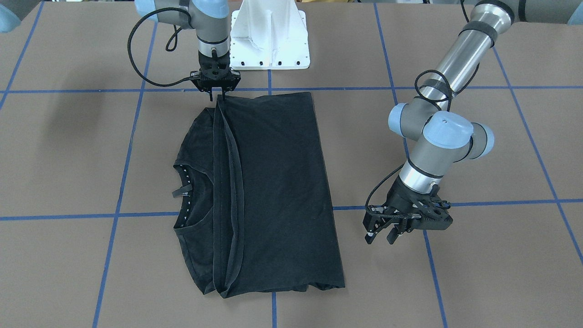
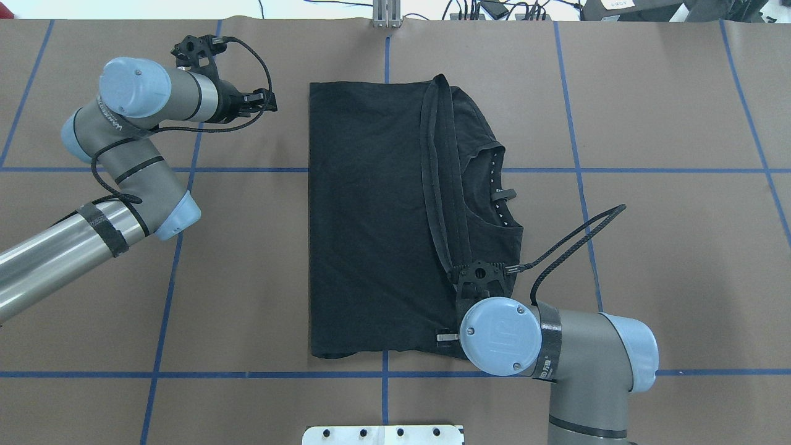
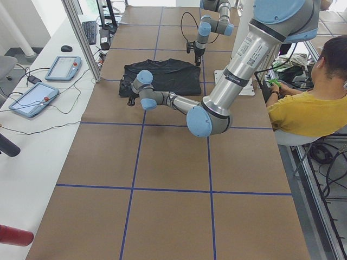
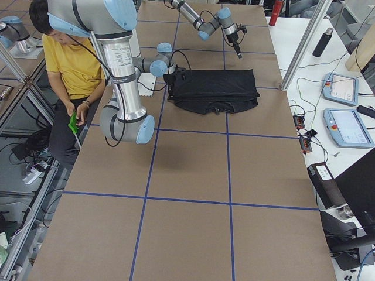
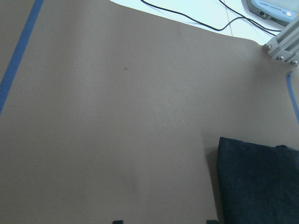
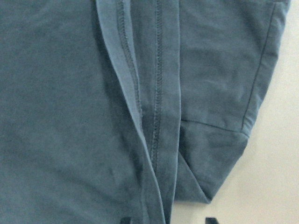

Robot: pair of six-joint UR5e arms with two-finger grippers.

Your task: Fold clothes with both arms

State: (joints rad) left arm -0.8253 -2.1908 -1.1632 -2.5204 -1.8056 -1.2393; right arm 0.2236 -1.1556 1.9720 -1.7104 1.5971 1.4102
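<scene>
The clothes are one black T-shirt [image 1: 278, 191] [image 2: 371, 216], lying folded on the brown table, its hem band doubled over beside the white-dotted collar [image 1: 186, 196]. My right gripper [image 1: 217, 95] hangs over the hem corner nearest the robot. In the right wrist view its fingertips stand apart above the hem seams [image 6: 156, 93], so it is open. In the overhead view the right wrist [image 2: 497, 337] hides those fingers. My left gripper [image 1: 380, 238] [image 2: 267, 103] is open over bare table beside the shirt's folded edge [image 5: 257, 182], holding nothing.
The white pedestal base [image 1: 268, 41] stands at the robot's edge of the table. A person in a yellow shirt [image 3: 309, 108] sits beside the table. Teach pendants [image 3: 35, 97] and cables lie on the white side bench. An aluminium post [image 2: 386, 15] stands at the far edge.
</scene>
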